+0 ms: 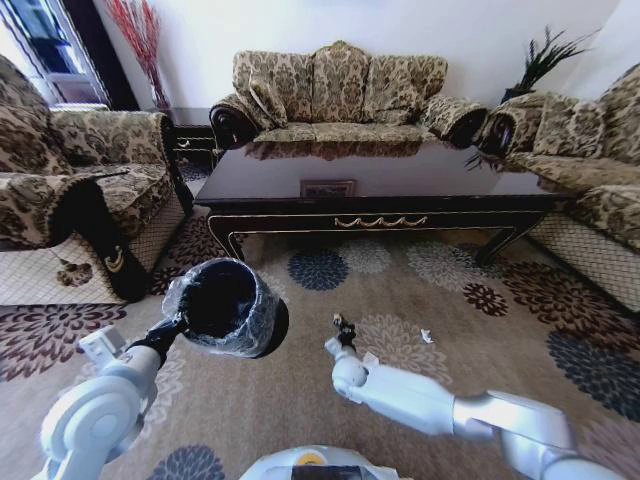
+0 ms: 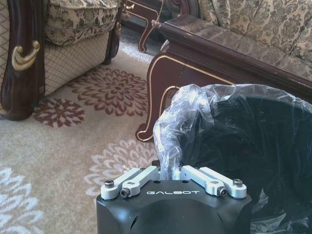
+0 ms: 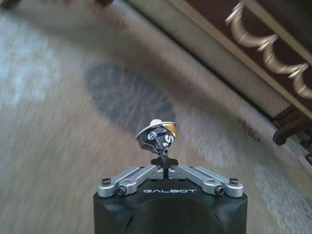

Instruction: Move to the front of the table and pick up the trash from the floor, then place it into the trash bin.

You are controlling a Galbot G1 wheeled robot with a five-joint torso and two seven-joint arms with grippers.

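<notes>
**Carrying the black-yellow piece toward the lifted bin**

I am holding the trash bin (image 1: 228,305) off the carpet with my left hand (image 2: 168,171), which is clamped on its bag-lined rim; raised like this, the mouth is tilting toward my left side, but the drop should be short. My right hand (image 3: 164,161) is pinching the small black-yellow round piece (image 3: 157,136) at its fingertips, above the floral carpet (image 1: 400,300) just right of the bin. A tiny white scrap (image 1: 426,336) is lying on the carpet in front of the table (image 1: 380,190); I judge it is waiting its turn.
</notes>
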